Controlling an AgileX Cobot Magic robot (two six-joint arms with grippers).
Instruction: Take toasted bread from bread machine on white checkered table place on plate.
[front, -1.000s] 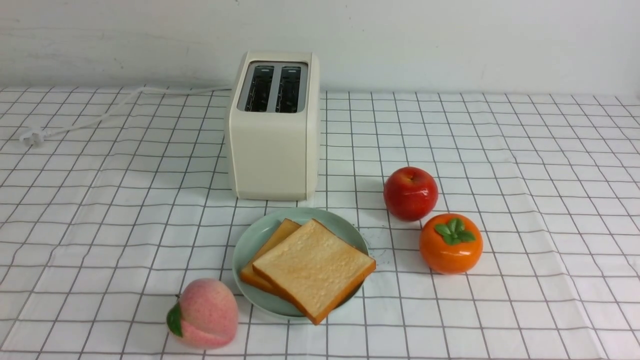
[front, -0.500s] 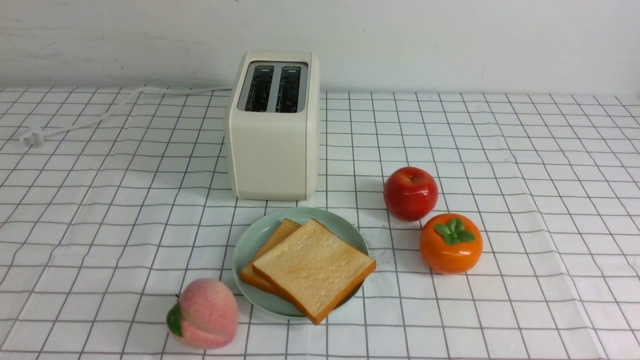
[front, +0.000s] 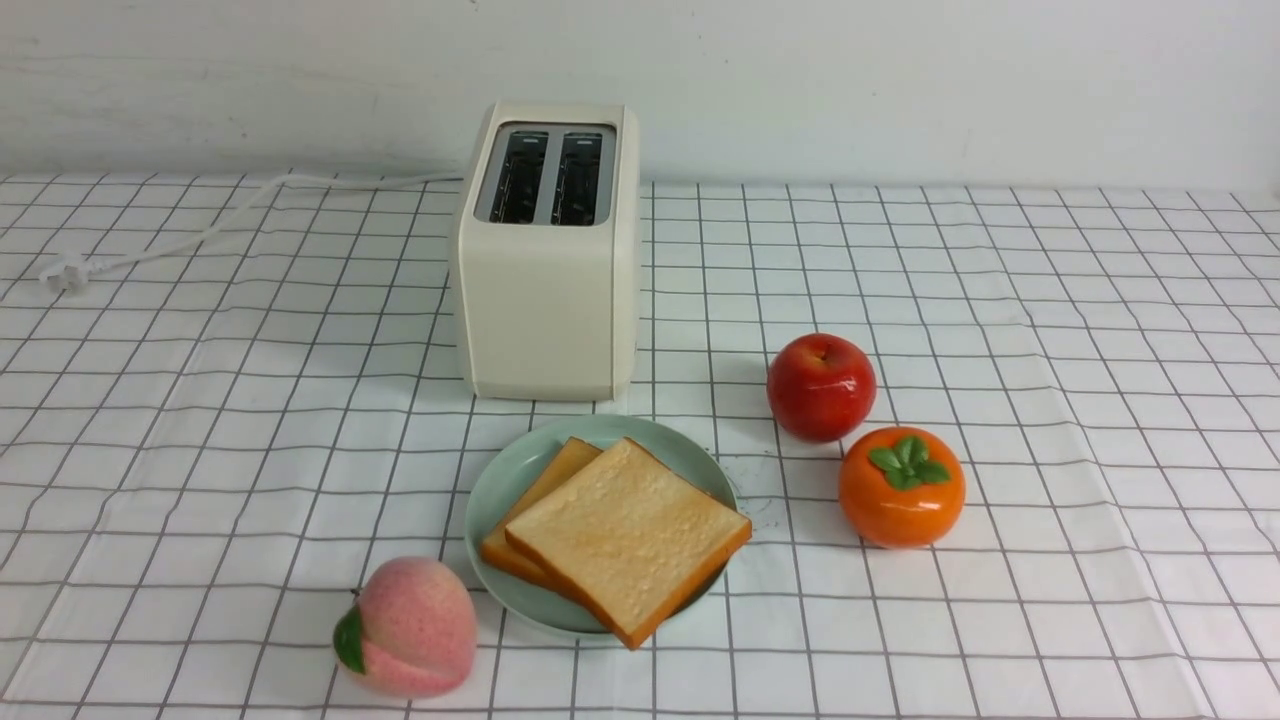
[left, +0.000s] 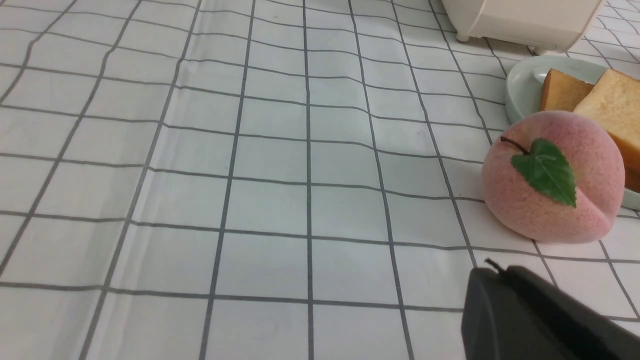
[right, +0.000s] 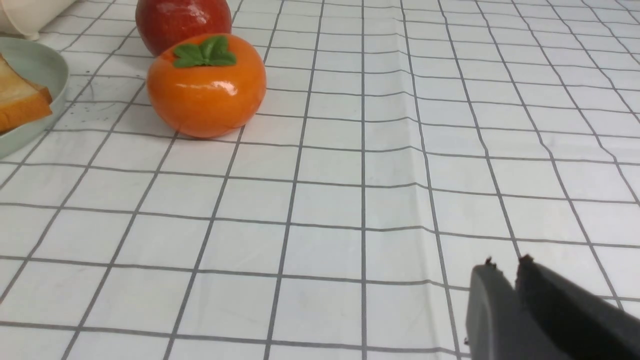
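Observation:
Two slices of toasted bread (front: 628, 535) lie stacked and overlapping on the mint-green plate (front: 505, 480) in front of the cream bread machine (front: 548, 290), whose two dark slots are empty. The toast (left: 612, 107) and plate (left: 522, 82) also show in the left wrist view, and the plate (right: 35, 65) with a toast corner (right: 20, 102) in the right wrist view. My left gripper (left: 495, 272) is shut and empty, low over the white checkered table (front: 200, 450) near the peach. My right gripper (right: 505, 265) is shut and empty, off from the persimmon. Neither gripper shows in the front view.
A pink peach (front: 410, 628) sits just off the plate's near left rim. A red apple (front: 821, 387) and an orange persimmon (front: 901, 487) stand right of the plate. The toaster's white cord (front: 200, 225) runs to a plug at the far left. A white wall lies behind.

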